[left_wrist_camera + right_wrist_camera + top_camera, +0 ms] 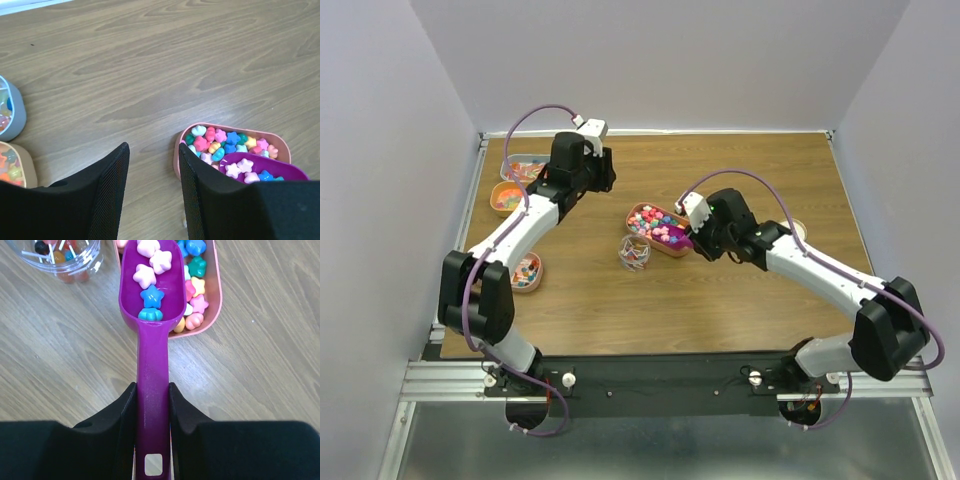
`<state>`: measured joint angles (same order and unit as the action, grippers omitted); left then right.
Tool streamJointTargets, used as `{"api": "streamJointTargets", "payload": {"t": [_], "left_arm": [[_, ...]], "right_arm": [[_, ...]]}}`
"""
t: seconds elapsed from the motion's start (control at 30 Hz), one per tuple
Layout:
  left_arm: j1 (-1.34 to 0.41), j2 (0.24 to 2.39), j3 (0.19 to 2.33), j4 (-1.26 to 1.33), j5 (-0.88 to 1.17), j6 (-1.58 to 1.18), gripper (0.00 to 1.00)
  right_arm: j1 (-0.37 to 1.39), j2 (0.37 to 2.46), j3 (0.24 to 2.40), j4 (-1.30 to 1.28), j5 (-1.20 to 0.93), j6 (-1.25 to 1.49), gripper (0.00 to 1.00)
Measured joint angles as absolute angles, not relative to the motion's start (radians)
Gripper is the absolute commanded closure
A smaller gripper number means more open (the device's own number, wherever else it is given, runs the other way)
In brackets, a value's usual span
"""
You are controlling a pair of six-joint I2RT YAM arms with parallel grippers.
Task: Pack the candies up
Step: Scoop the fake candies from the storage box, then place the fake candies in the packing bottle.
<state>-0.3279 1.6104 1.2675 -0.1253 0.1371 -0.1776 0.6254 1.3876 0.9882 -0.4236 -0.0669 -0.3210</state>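
Observation:
The candies [653,221] are small pastel stars and shells heaped in a pink oblong tray [642,239] at mid-table. My right gripper [693,238] is shut on the handle of a magenta scoop [152,365]. The scoop's bowl sits over the tray [214,290] with a few candies [151,296] in it. My left gripper [153,150] stands open over bare wood just left of the tray [176,160], with nothing between its fingers. In the top view the left gripper [604,174] is at the back left, apart from the tray.
A clear jar [634,253] with some sweets stands in front of the tray. A grey-blue tub [510,160], an orange tub [496,190] and another tub [536,276] of sweets line the left side. A round cream lid [799,229] lies behind the right arm.

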Motion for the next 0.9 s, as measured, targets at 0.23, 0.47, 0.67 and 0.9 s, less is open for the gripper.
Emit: {"api": "streamJointTargets", "payload": {"t": [0.23, 0.47, 0.67, 0.9], "left_arm": [[-0.322, 1.56, 1.235, -0.112, 0.115, -0.168, 0.48], [-0.312, 1.493, 1.203, -0.083, 0.102, -0.168, 0.43], [-0.309, 1.396, 1.143, -0.059, 0.076, -0.165, 0.35], [-0.298, 1.281, 1.044, -0.031, 0.034, -0.162, 0.25]], "right_arm": [[0.624, 1.322, 0.912, -0.332, -0.075, -0.289, 0.99], [0.624, 1.237, 0.85, -0.242, -0.073, -0.262, 0.99], [0.624, 1.196, 0.805, -0.178, -0.072, -0.238, 0.99], [0.624, 1.142, 0.802, -0.172, -0.075, -0.228, 0.99]]}}
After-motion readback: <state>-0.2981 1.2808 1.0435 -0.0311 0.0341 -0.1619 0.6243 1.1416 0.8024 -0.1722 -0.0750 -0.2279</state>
